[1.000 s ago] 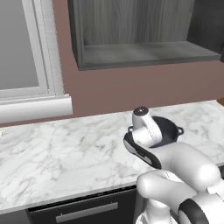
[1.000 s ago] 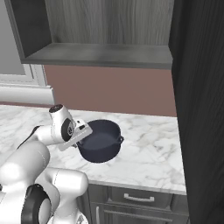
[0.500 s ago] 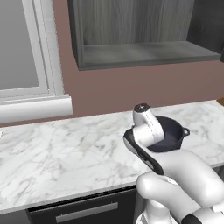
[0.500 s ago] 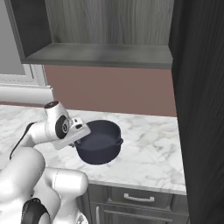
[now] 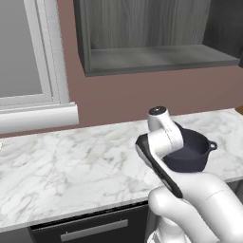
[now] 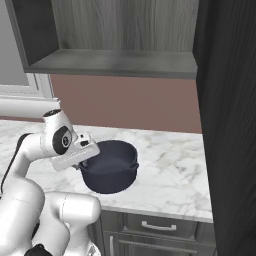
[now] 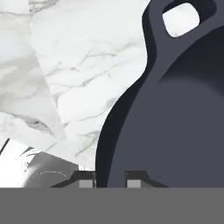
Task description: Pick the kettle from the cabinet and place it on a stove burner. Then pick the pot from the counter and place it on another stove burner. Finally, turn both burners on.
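The dark navy pot (image 5: 193, 153) (image 6: 111, 171) (image 7: 175, 122) hangs a little above the white marble counter (image 5: 71, 161) (image 6: 170, 155) (image 7: 87, 65), near its front edge. My gripper (image 6: 88, 159) (image 7: 109, 181) is shut on the pot's rim, one finger inside the wall and one outside. One loop handle (image 7: 181, 17) shows at the far side of the pot. The dark grey open cabinet (image 5: 152, 57) (image 6: 115, 62) hangs on the wall above. The kettle and the stove burners are out of view.
A window with a white sill (image 5: 38, 114) lies to the left. A tall dark panel (image 6: 225, 125) closes off the right side. Dark drawers with bar handles (image 6: 157, 226) (image 5: 92, 230) sit under the counter.
The arm has drawn the pot slightly toward the counter's front edge, its elbow rising. The grip on the rim is unchanged.
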Tool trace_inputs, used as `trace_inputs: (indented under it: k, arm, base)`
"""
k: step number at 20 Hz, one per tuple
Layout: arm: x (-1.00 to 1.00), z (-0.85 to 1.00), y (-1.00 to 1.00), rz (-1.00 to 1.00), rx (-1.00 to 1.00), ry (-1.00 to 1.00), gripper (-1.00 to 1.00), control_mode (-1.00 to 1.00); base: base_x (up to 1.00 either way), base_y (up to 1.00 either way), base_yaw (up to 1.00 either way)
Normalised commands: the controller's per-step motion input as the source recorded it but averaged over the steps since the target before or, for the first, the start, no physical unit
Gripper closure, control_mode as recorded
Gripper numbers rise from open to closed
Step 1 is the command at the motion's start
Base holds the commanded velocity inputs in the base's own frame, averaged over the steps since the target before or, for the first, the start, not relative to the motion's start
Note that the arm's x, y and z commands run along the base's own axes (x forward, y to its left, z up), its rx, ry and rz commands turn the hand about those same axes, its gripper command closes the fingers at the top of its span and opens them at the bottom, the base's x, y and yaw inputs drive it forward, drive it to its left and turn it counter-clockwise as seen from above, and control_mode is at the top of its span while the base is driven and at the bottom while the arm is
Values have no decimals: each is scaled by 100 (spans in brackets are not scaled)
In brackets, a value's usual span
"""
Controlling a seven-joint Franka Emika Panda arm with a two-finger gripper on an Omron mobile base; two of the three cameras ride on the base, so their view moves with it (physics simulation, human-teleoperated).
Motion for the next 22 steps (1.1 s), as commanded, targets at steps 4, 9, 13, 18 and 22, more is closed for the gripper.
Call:
trace_inputs:
  k: [4, 9, 13, 18, 22]
  arm:
    - [-46, 44, 0, -10, 0, 7, 100, -100]
    - [-46, 35, 0, -11, 0, 4, 100, -100]
    - [-53, 25, 0, -12, 0, 0, 100, -100]
    - [-51, 22, 0, -14, 0, 0, 100, -100]
    - [-48, 30, 0, -13, 0, 0, 100, -100]
  base:
    - [0, 0, 0]
    - [0, 0, 0]
    - [0, 0, 0]
    - [0, 0, 0]
    - [0, 0, 0]
